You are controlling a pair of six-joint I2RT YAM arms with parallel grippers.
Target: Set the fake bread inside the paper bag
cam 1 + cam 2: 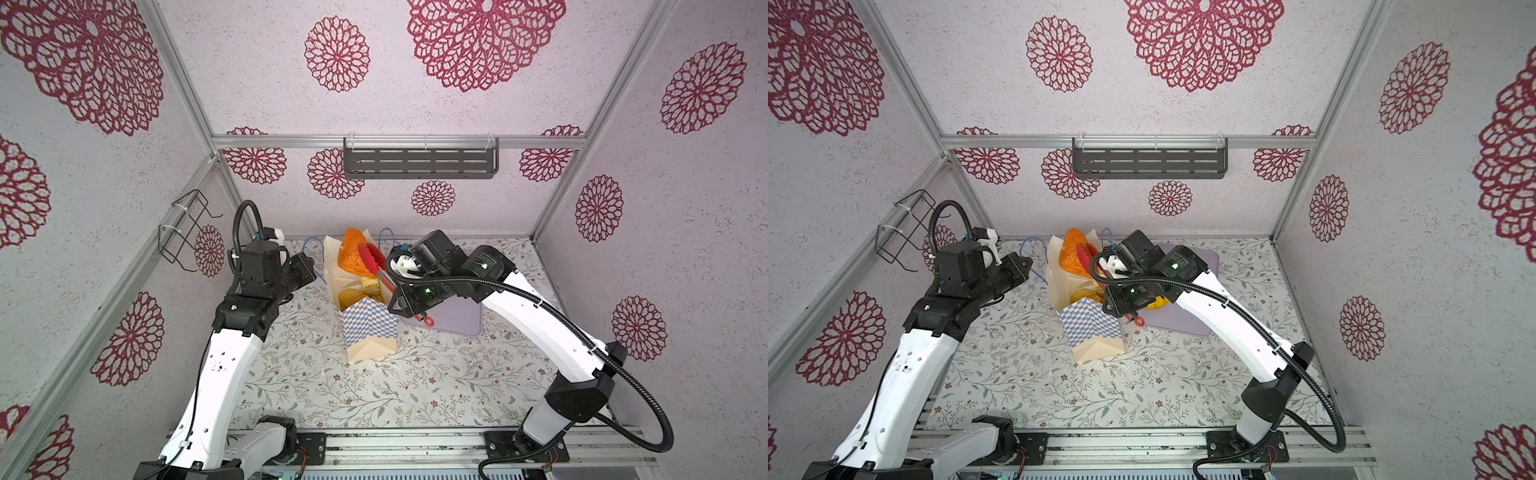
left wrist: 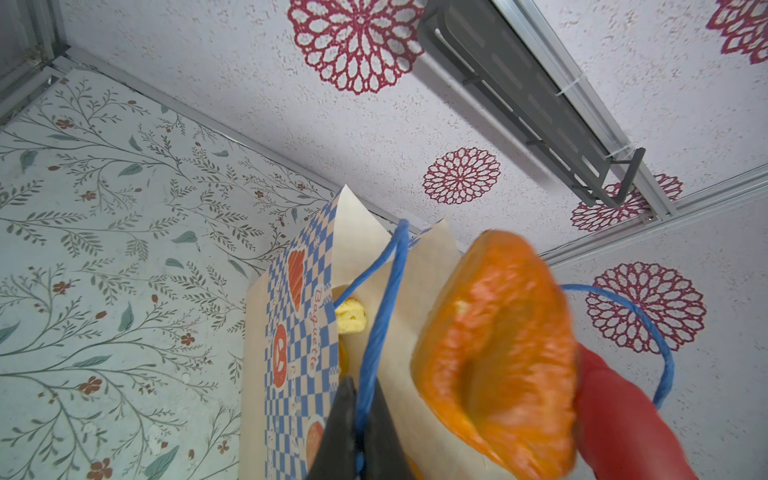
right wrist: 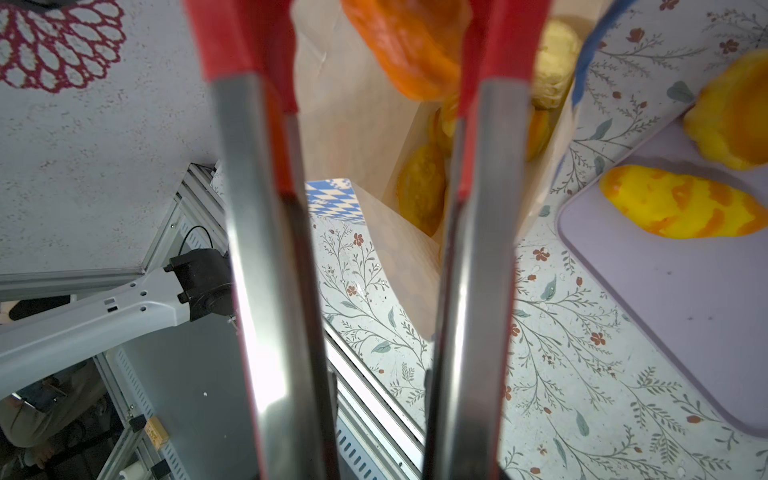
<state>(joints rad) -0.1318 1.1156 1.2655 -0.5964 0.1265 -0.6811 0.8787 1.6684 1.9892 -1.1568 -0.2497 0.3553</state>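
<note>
The step in hand looks like the drop-off of one piece. The right gripper (image 1: 397,297) is clamped round the metal arms of the red-tipped tongs (image 1: 384,278), and the orange pastry (image 1: 353,253) sits between the red tips right over the mouth of the paper bag (image 1: 368,328), not yet down inside it. In the right wrist view the tong arms stand somewhat apart, and I cannot tell whether the tips are pinching the pastry or only flanking it. The left gripper (image 2: 362,386) is closed tight on the bag's blue cord handle (image 2: 382,316), on the bag's left side, which seems to hold the mouth open. Several yellow buns (image 1: 352,297) already lie inside the bag. Two yellow-and-orange loaves (image 3: 681,203) remain on the lilac tray (image 1: 457,320) just to the right of the bag. The next move probably calls for letting the tongs spread so the pastry falls past the bag's rim, then lifting the tips straight out without snagging the far handle, while the left side keeps the bag steady.
</note>
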